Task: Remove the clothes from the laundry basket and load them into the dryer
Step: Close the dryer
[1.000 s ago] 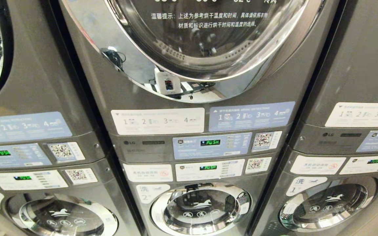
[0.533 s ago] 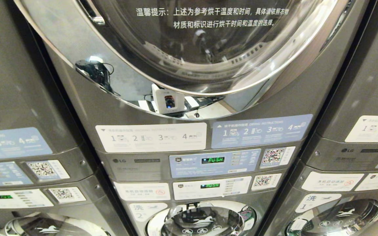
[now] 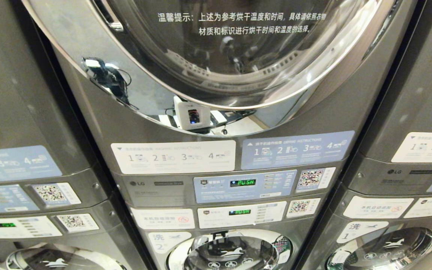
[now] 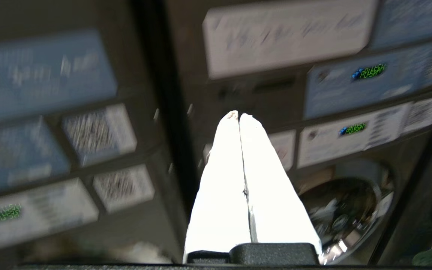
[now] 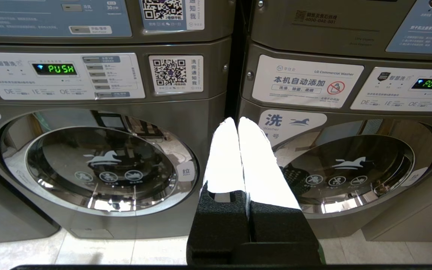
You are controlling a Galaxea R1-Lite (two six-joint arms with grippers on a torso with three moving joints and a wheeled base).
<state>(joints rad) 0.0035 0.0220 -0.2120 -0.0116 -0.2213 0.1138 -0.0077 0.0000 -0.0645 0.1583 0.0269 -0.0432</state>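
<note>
Both grippers, left (image 4: 239, 114) & right (image 5: 237, 119), pinched tight, nothing held. Ahead of the jaws, beyond a gap: washer door (image 5: 101, 165); above it dryer door (image 3: 216, 56), closed. Basket/clothes not in view. Risk: you load w/ door closed, or wrong drum.

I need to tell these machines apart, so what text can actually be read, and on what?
"PUSH": green display on the middle dryer panel.
"LG": dryer fascia.
"洗", "2": washer label.
"本机自动添加": white sticker.
"LG Commercial Washer": same sticker.
"拉": door tag.
Fine print is too small to read.
</note>
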